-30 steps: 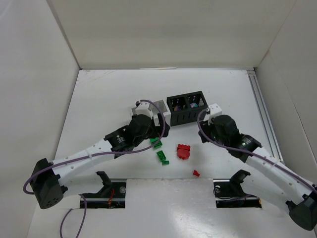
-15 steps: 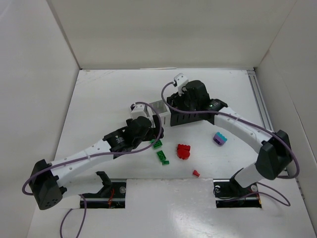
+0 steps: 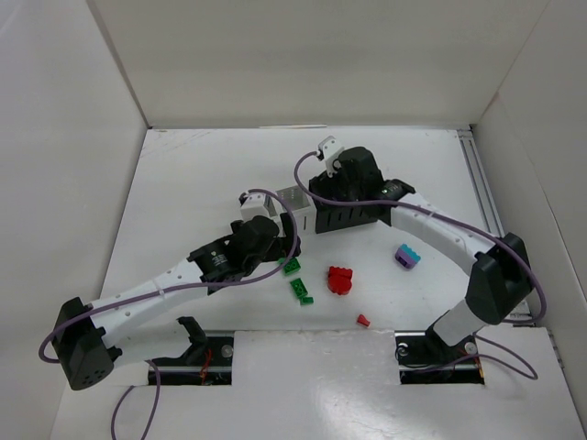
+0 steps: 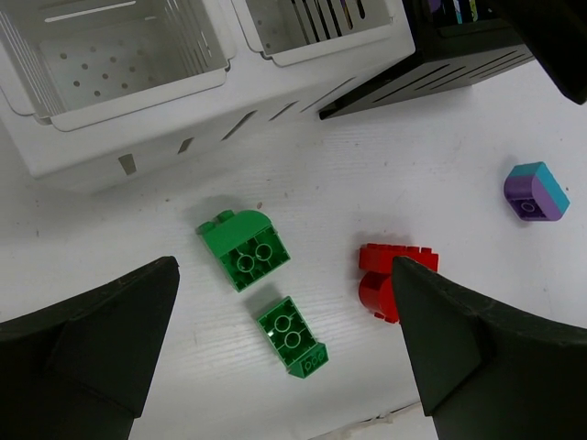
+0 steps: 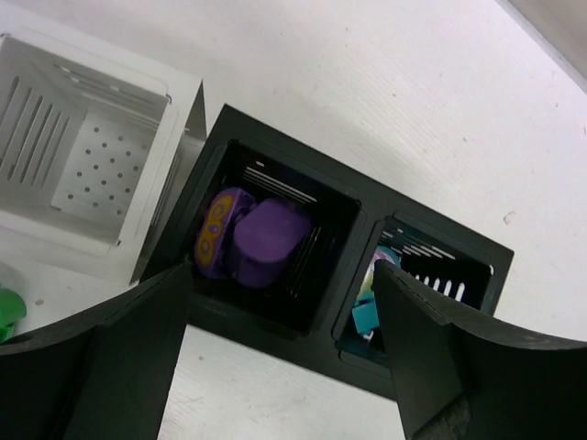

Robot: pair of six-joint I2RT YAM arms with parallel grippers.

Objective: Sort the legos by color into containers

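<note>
1. Nearest you, a small red piece (image 3: 363, 320) lies on the table (image 3: 193, 183) between the two arm bases.
2. A little farther, the loose bricks form a rough row. Two green bricks (image 4: 246, 249) (image 4: 292, 335) lie close together at the left, a red brick (image 4: 390, 275) sits to their right, and a purple-and-teal brick (image 3: 407, 257) lies well apart at the right.
3. Your left gripper (image 4: 284, 266) hovers over the green bricks with its jaws released wide and nothing between them. Its forearm slants in from the near left and covers the table left of the green bricks.
4. Beyond the bricks stand the white bin (image 4: 119, 137) on the left and the black bin (image 5: 358, 206) on the right, touching side by side.
5. Your right gripper (image 5: 282, 270) hangs over the black bin with its jaws spread and nothing in them. Below it, purple bricks (image 5: 261, 243) lie in the left compartment and teal pieces (image 5: 367, 312) in the right.
6. The right arm arches from the near right base to the bins. The purple-and-teal brick lies just on the near side of its forearm.
7. White walls (image 3: 73, 137) close the left, far and right sides, and a rail (image 3: 486, 202) runs along the right edge. Open table lies beyond the bins and at the far left.
</note>
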